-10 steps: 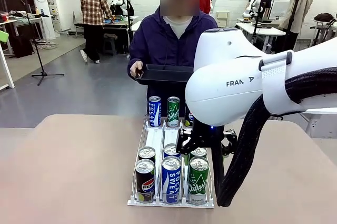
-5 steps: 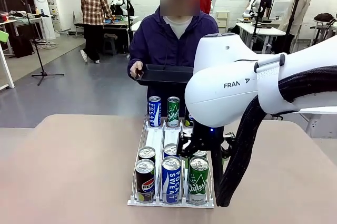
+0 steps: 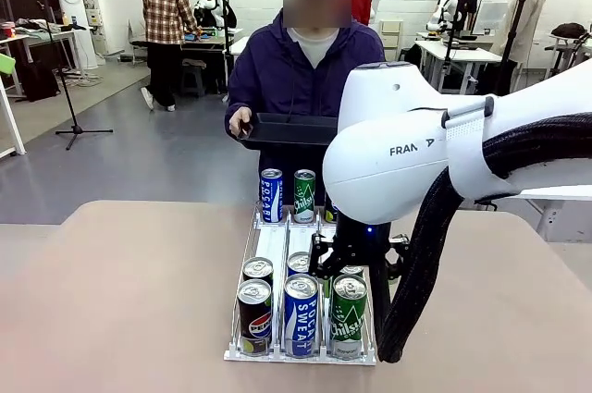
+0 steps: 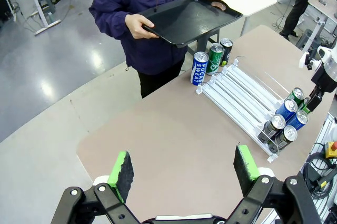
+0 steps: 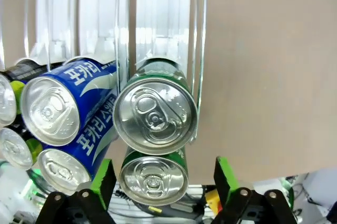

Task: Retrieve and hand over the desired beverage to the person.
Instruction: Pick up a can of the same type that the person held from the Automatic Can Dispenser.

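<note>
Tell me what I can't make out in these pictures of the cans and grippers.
Front view: the white right arm covers most of the dark can at the far end of the clear plastic rack; label unreadable.
Right wrist view: whether the open right gripper touches the green cans below it is unclear.
Right wrist view: the left edge cuts off the black cans.
Left wrist view: the dark can's label is too small.

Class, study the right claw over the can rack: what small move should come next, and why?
Probably lower the open right claw a little, then close it: the green cylindrical metal can lies between its green pads, not yet gripped.
</note>
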Controlling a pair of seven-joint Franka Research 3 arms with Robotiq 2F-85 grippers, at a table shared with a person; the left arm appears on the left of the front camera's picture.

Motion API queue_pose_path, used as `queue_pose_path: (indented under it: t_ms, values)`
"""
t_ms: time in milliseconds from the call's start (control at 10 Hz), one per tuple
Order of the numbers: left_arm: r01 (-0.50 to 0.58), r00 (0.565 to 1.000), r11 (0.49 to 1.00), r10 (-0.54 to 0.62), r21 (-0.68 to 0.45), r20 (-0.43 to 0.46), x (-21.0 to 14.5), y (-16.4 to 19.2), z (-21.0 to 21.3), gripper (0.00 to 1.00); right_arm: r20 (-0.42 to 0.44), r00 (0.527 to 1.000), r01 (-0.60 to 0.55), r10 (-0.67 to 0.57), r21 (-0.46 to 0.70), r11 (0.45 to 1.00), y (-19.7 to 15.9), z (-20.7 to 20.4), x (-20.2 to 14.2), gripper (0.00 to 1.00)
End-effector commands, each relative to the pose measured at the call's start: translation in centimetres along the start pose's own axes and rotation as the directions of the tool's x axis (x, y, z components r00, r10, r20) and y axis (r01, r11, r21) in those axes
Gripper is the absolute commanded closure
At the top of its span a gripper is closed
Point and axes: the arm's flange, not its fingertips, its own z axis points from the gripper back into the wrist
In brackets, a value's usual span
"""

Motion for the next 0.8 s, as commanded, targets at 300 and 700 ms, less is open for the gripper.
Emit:
queue_pose_path:
  t_ms: [300,700]
  values:
    - [0.003,1.0,1.0,-0.003,0.009,0.014,0.02,0.04,-0.08,0.0,0.026,0.998,-0.065,0.065,0.018,0.998,0.23,-0.48,0.46,1.0]
    - [0.003,1.0,1.0,-0.003,0.009,0.014,0.02,0.04,-0.08,0.0,0.004,0.999,-0.054,0.054,0.023,0.998,0.24,-0.24,0.23,1.0]
